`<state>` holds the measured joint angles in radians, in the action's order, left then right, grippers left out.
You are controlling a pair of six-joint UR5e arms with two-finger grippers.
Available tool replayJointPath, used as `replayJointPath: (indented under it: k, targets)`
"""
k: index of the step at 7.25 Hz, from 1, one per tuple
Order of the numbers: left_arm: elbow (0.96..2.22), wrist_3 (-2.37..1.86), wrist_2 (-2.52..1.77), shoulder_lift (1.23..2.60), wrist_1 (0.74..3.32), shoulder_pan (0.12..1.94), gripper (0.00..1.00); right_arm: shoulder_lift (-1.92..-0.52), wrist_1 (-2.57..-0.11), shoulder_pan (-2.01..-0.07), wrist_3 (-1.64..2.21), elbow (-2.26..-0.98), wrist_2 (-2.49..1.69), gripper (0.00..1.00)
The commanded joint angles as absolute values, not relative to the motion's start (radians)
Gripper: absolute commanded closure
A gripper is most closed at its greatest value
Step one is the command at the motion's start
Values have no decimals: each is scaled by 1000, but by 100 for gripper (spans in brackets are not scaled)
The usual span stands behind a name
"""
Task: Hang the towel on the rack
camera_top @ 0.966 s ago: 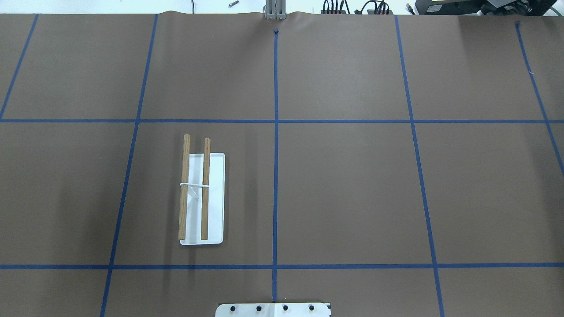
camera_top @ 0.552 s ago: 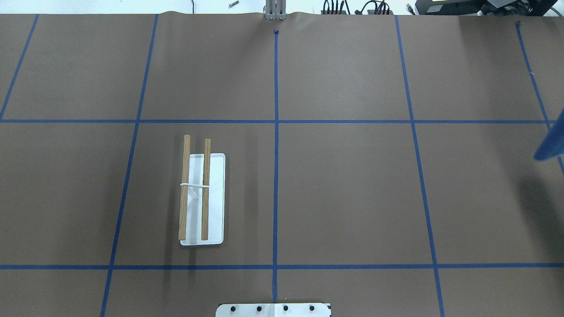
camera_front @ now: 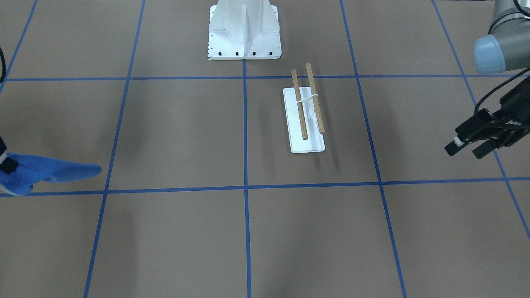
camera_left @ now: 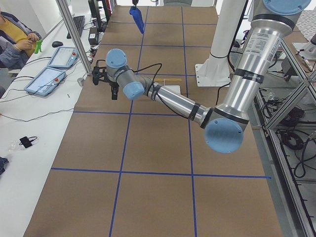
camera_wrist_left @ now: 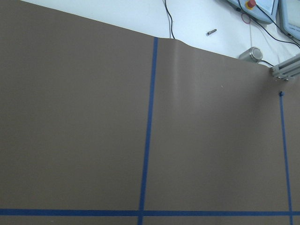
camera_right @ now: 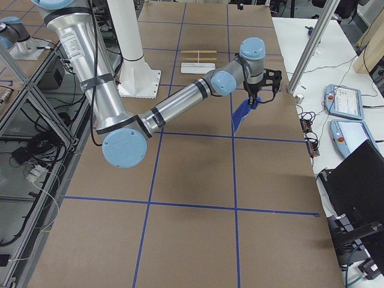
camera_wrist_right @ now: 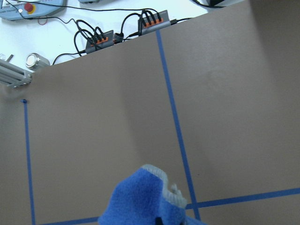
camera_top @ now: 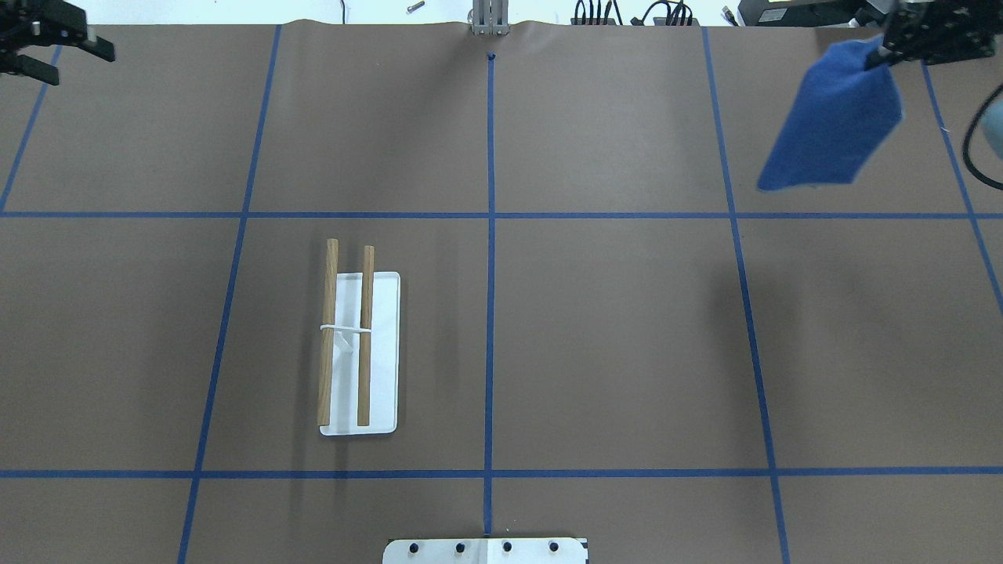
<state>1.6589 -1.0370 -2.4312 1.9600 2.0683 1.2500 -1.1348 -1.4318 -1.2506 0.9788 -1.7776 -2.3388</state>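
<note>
The towel (camera_top: pixel 834 117) is bright blue and hangs in the air at the table's far right. My right gripper (camera_top: pixel 881 51) is shut on its top corner. It also shows at the left edge of the front view (camera_front: pixel 45 171) and in the right wrist view (camera_wrist_right: pixel 145 197), with pale edging. The rack (camera_top: pixel 345 337) has two wooden bars on a white base (camera_top: pixel 385 352). It stands left of the centre line, far from both grippers, with nothing on it. My left gripper (camera_top: pixel 85 69) is open and empty at the far left corner; it also shows in the front view (camera_front: pixel 466 150).
The brown table cover carries a grid of blue tape lines. The robot's white base plate (camera_top: pixel 486 551) sits at the near edge. Cables and teach pendants lie beyond the far edge. An operator sits at the side bench (camera_left: pixel 15 37).
The towel has come into the overhead view from the right edge and risen to the far right corner, held by my right gripper. My left gripper has appeared at the far left.
</note>
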Motion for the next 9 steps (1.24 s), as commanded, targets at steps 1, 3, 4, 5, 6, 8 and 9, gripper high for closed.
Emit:
replayJointPath:
  k: [1,3,4,5,6,8,9]
  targets:
    - [1646,-1298,-2428,2083,2078,1180,2,-1011,-1434,-1174,1091,-1778,-2319,100]
    - [1634,-1569,-2422,2112,2190,1129,2,-905,-1433,-1128,1205,-1779,-2306,100]
    - [1631,-1717,-2378,2112,2298,1086,2,-879,-1433,-1106,1235,-1782,-2283,100]
    - [1628,-1885,-2291,2106,2422,1022,2,-865,-1431,-1098,1241,-1787,-2283,100]
    - [1628,-2074,-2210,2106,2486,962,2,-842,-1431,-1095,1258,-1787,-2283,100]
    - [1612,-2469,-2188,2140,2490,956,2,-827,-1428,-1077,1267,-1795,-2276,100]
    - [1605,-2623,-2127,2152,2520,940,2,-809,-1407,-1037,1269,-1798,-2219,100]
